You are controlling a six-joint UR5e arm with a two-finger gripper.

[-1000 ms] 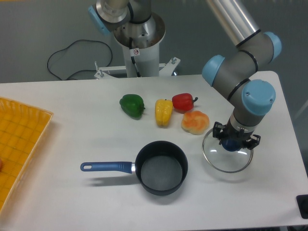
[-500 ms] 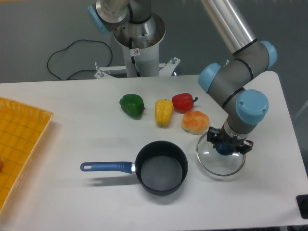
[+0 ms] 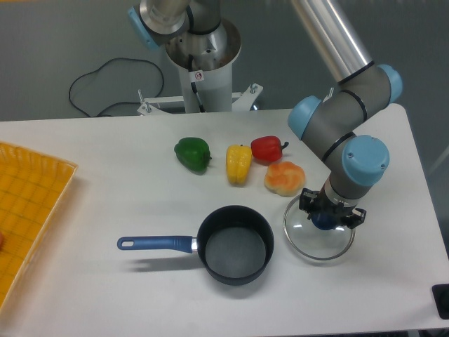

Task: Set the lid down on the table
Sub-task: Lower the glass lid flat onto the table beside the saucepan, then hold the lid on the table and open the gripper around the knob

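My tool [image 3: 331,217] grips the lid's blue knob, just right of the saucepan.

My tool points straight down with its fingers closed around the small blue knob at the centre of the lid [image 3: 306,241], a clear glass disc with a thin metal rim; I cannot tell whether the rim touches the worktop [image 3: 112,182] or hangs just above it. Just to the left stands the dark saucepan [image 3: 235,245], nothing in it, its blue handle pointing left. Beyond the lid lies an orange bread roll [image 3: 284,177], near the rim, then a red pepper [image 3: 266,149], a yellow pepper [image 3: 238,163] and a green pepper [image 3: 192,154] in a row. A yellow gridded tray [image 3: 24,210] sits at the white worktop's left edge. Behind, a black cable [image 3: 98,77] lies on the grey floor.
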